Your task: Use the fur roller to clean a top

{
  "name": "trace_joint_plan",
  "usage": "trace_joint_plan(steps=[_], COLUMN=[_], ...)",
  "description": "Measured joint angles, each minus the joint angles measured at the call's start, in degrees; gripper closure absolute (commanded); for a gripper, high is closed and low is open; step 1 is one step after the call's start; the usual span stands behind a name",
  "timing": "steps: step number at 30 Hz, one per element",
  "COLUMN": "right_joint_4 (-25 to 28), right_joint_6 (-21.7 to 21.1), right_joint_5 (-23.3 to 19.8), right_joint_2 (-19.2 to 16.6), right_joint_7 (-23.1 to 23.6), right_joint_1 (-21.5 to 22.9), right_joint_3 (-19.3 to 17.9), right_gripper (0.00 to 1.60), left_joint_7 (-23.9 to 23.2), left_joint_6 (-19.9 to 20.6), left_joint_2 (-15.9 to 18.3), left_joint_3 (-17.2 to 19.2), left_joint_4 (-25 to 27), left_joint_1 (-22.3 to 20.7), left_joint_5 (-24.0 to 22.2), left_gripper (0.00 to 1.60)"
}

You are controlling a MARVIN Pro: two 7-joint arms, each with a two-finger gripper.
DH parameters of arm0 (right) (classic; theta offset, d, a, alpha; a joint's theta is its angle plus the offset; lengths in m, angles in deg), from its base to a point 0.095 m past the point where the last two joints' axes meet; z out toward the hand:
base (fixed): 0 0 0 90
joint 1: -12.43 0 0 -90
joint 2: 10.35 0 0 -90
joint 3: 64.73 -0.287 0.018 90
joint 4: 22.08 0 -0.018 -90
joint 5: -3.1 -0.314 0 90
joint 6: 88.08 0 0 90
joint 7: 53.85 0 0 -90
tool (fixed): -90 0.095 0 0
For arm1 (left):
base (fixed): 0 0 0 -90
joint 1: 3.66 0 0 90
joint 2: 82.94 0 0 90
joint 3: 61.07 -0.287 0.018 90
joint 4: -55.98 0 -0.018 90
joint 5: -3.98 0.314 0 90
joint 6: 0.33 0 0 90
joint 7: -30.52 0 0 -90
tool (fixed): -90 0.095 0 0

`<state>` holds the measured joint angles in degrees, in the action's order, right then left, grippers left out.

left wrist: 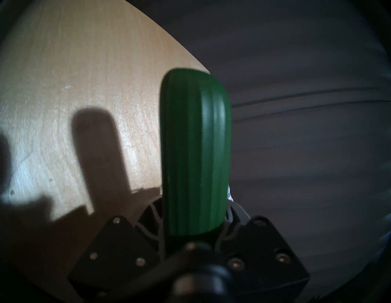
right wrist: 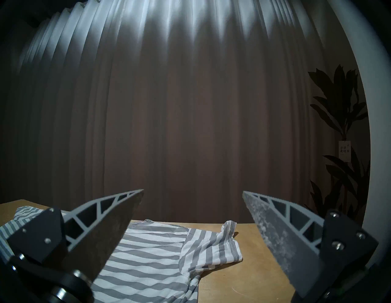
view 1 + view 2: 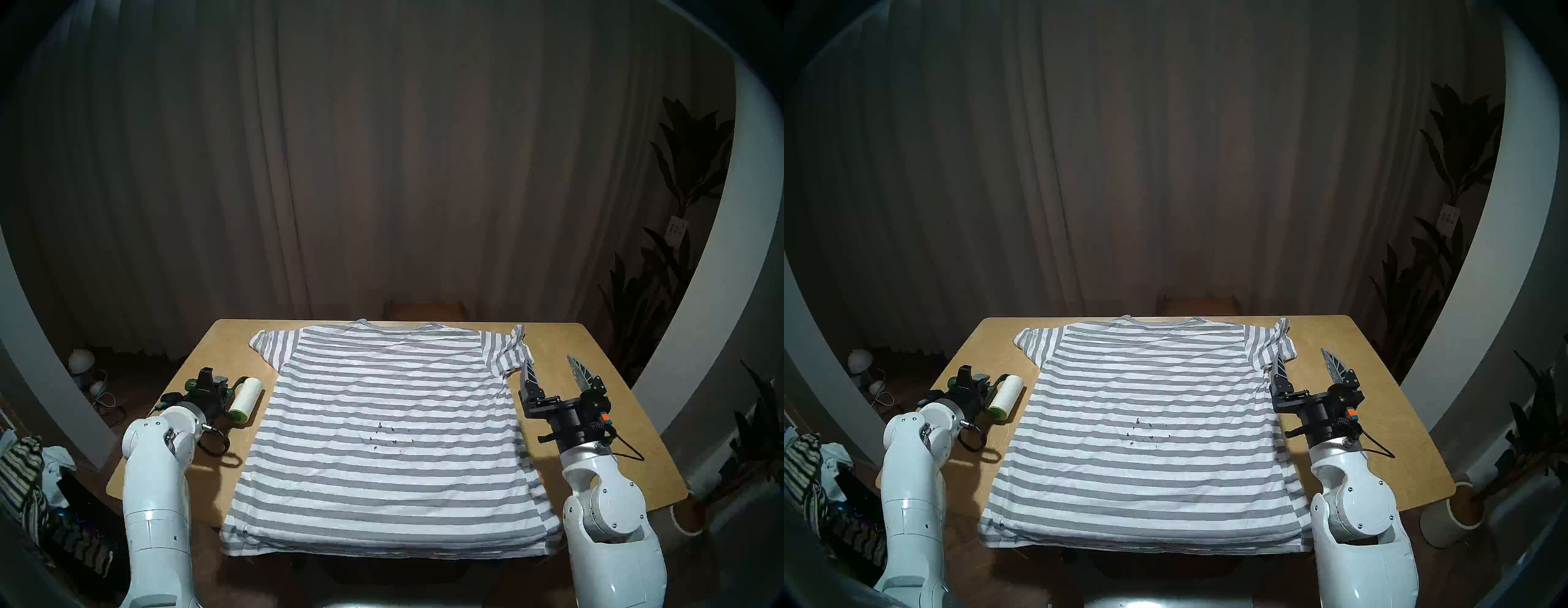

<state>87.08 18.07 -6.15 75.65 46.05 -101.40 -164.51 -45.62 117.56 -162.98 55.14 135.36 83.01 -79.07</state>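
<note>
Nearest us, our left pincer is clamped round the dark green handle of the fur roller, whose white roll lies on the bench just beside the top's left edge. Our right pincer hangs wide and empty over the bare table right of the top. We judge a firm lift, then flat, even strokes over the dark specks mid-shirt.

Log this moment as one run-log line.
left gripper: shut on fur roller handle | right gripper: open, empty | top: flat on table, dark specks uncleaned
</note>
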Motion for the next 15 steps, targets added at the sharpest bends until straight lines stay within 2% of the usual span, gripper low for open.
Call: trace_joint_plan(steps=[7, 15], right_joint_4=[-0.08, -0.89], right_joint_6=[-0.05, -0.21], right_joint_5=[-0.59, -1.60], right_joint_2=[0.03, -0.13], right_joint_7=[-0.19, -0.43], right_joint_1=[0.23, 0.84], right_joint_3=[-0.23, -1.41], right_gripper=[0.00, 0.00], left_joint_7=[-0.13, -0.04], left_joint_6=[-1.22, -1.13], left_joint_2=[-0.66, -3.23], left_joint_3=[-0.02, 1.38], left_joint_4=[0.98, 6.10], left_joint_1=[0.63, 3.90], left_joint_5=[0.29, -1.97], left_gripper=[1.60, 1.60])
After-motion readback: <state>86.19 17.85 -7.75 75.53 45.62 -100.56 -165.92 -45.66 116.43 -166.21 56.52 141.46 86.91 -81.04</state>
